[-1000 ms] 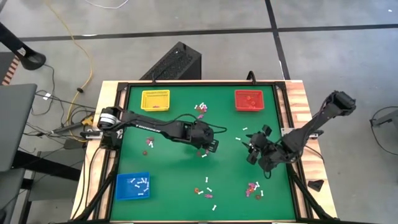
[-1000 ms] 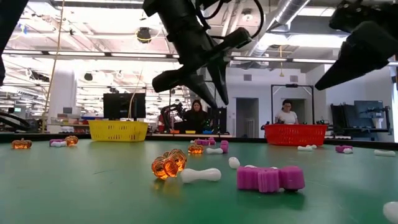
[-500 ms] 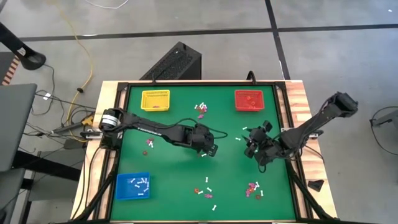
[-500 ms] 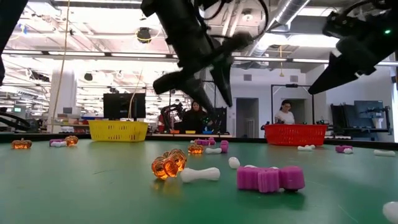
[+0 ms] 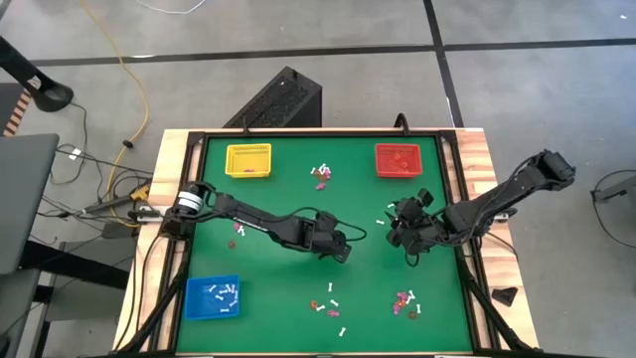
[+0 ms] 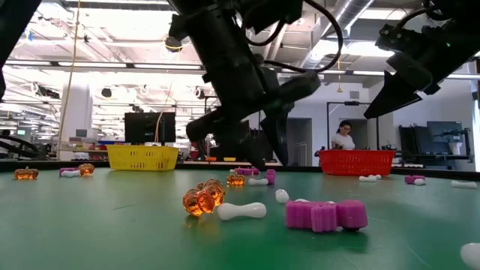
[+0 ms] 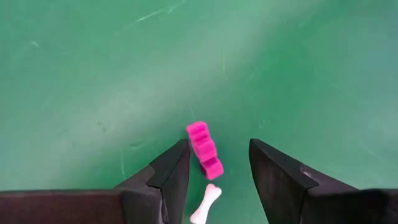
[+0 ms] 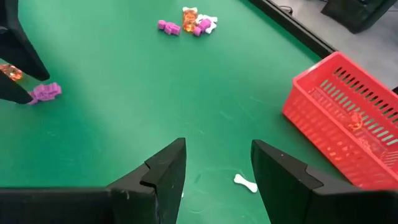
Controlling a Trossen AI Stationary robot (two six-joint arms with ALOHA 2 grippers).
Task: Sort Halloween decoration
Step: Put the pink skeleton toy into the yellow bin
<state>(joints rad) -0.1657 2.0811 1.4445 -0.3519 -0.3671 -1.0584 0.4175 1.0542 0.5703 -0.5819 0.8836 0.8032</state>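
Green felt covers the table (image 5: pixel 268 298), and your left gripper (image 7: pixel 214 163) hangs low over its middle with the fingers spread apart and nothing between the pads yet. Framed in that gap is a pink trinket (image 7: pixel 204 149), a small notched block lying flat on the felt, and a white bone-shaped piece (image 7: pixel 206 213) lies just beside its near end, possibly touching it. Judge the pink piece as hard moulded plastic: very light, stiff, and likely slick, so it could skate or flip if only one finger reaches it first. Take it across its narrow sides, centred along its length, and keep the bone out of the pinch.

Your right gripper (image 8: pixel 214 163) hovers above the table's right half, fingers also parted and empty, with a lone white bone (image 8: pixel 245 182) on the felt just ahead of it and the red tray (image 8: pixel 367 112) beyond, already holding an orange piece (image 8: pixel 354 121).

Further out, the remaining decorations lie scattered: a mixed cluster (image 5: pixel 320 174) between the yellow tray (image 5: pixel 248 159) and the red one, another cluster (image 5: pixel 405 301) near the front right, and loose bones near the front edge. White bones already sit in the blue tray (image 5: pixel 212 297). From table height, an orange pumpkin-like bead (image 6: pixel 202 199) looks translucent and rounded, so expect it to roll.
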